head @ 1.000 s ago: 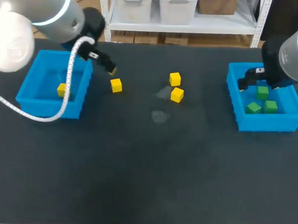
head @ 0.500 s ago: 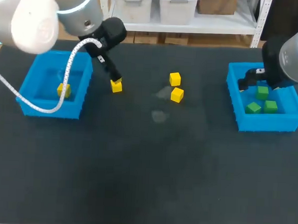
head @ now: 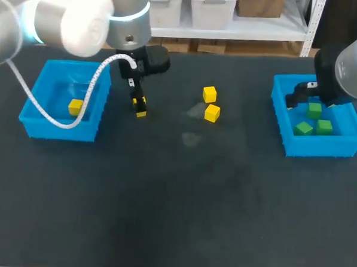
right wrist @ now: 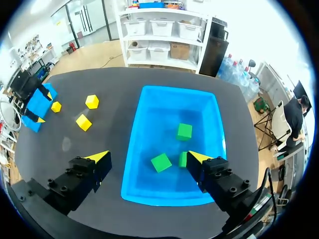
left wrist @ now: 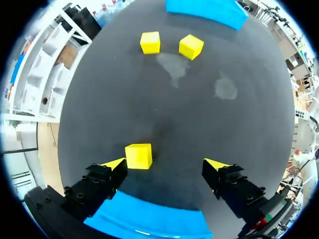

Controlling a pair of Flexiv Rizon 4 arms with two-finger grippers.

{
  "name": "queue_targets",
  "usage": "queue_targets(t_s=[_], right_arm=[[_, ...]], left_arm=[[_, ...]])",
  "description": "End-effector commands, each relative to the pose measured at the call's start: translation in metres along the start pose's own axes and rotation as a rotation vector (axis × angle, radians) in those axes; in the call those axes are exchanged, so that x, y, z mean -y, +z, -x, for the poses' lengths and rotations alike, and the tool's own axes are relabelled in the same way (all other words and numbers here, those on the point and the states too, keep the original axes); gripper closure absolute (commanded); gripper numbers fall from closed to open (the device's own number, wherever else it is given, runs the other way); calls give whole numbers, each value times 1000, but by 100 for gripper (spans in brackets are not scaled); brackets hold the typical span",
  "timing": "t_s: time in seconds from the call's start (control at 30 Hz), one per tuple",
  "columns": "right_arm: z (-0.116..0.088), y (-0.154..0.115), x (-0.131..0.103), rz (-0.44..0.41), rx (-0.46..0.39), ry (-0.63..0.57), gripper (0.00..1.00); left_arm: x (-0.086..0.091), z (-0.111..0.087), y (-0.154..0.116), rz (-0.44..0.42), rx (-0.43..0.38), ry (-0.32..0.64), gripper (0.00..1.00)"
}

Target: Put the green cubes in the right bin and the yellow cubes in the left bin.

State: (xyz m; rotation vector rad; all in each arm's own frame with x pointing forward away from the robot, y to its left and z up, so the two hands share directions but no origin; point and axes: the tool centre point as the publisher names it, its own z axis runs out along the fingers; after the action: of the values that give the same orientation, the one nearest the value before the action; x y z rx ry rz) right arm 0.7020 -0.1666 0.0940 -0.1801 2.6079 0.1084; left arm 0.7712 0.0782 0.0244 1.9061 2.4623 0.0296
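Note:
My left gripper (left wrist: 166,164) stands open, low over the table, just right of the left bin (head: 32,117). A yellow cube (left wrist: 138,156) lies between its fingers, up against one yellow fingertip (left wrist: 115,163) and well clear of the other. In the head view the left gripper (head: 138,105) mostly hides this cube (head: 141,112). Two more yellow cubes (head: 209,94) (head: 212,113) lie at mid-table. One yellow cube (head: 75,107) is in the left bin. My right gripper (right wrist: 148,157) hangs open and empty above the right bin (right wrist: 164,107), which holds three green cubes (right wrist: 184,131) (right wrist: 161,162) (right wrist: 183,159).
Both blue bins stand at the far sides of the dark table (head: 175,205). Faint pale smudges (head: 191,138) mark the mat near the middle cubes. The left bin's rim (left wrist: 149,219) lies just left of my left gripper.
My left arm swung right, away from the left bin's corner, and came down so its open fingers straddle the nearest yellow cube. The right arm stayed still.

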Motion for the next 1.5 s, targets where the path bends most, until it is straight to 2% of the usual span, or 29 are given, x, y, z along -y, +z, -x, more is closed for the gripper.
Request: queue_targets(t_s=[0.03,0.27,0.5,0.67,0.8,0.83,0.87,0.9,0.93,1.3,1.4,1.5], right_arm=[[-3,0,0,-4,10,1,0],[-3,0,0,-4,10,1,0],[-3,0,0,-4,10,1,0],[-3,0,0,-4,10,1,0],[-3,0,0,-4,10,1,0],[-3,0,0,-4,10,1,0],[-3,0,0,-4,10,1,0],[-3,0,0,-4,10,1,0],[-3,0,0,-4,10,1,0],[-3,0,0,-4,10,1,0],[-3,0,0,-4,10,1,0],[-3,0,0,-4,10,1,0]], left_arm=[[-9,2,8,-8,-136,-19,0],[-22,-6,16,55,-104,-115,0],[-30,-9,26,82,-82,-171,0],[-30,-8,34,81,-80,-184,0],[-31,-6,38,92,-47,-233,0],[-31,-6,38,95,-37,-242,4],[-32,-5,38,102,-22,-256,51],[-32,-5,38,105,-8,-268,81],[-33,-5,37,104,1,-278,100],[-30,-7,33,123,25,-314,100],[-29,-6,20,147,67,-305,100],[-24,-3,-3,164,142,-308,100]])
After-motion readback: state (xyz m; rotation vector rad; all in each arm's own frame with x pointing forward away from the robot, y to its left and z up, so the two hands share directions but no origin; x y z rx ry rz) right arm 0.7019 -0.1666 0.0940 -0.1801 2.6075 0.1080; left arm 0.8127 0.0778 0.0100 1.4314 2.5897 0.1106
